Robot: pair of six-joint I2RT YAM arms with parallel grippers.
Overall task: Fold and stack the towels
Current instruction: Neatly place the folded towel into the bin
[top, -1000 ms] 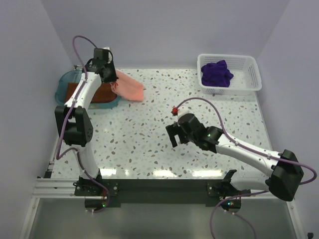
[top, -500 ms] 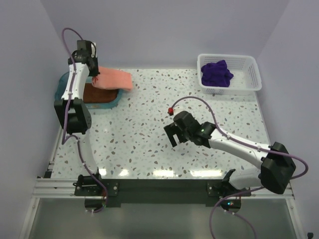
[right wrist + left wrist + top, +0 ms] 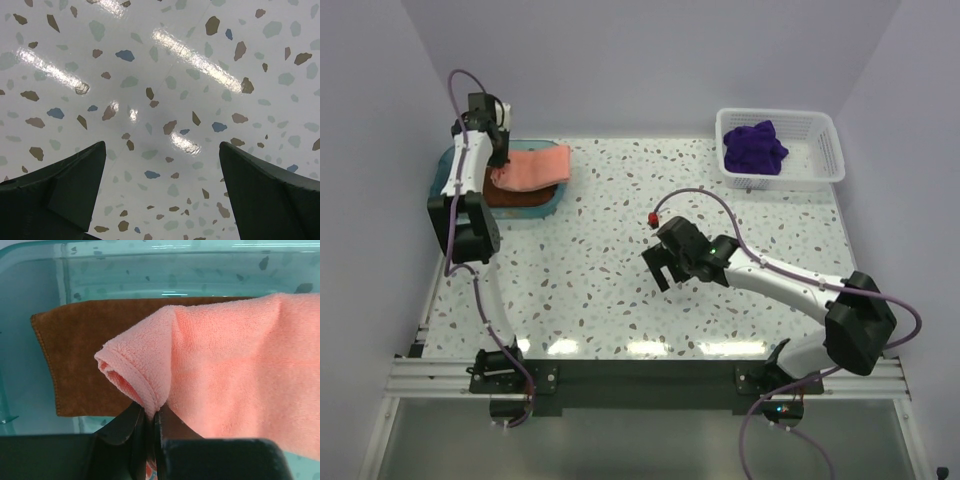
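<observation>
In the overhead view, at the upper left of the frame, we see the left end effector point(image 3: 498, 152) pinched on an edge of the pink towel point(image 3: 534, 166). That towel drapes over the brown towel point(image 3: 523, 198), which lies in the tray point(image 3: 545, 207). The purple towel point(image 3: 755, 148) sits crumpled in the basket point(image 3: 830, 160) at the upper right, and the right end effector point(image 3: 658, 271) hangs spread wide and empty over the middle of the bench point(image 3: 590, 300). In the left wrist view the narrow jaws nip a doubled hem at the bottom centre, and the pink cloth sags to the right across the flat brown one. The right wrist view shows only speckled bench between wide-apart fingers point(image 3: 60, 190). We judge these cloths light, limp and not slippery. They are best taken at a corner or hem, since a grab at the middle would likely bunch the layers.
</observation>
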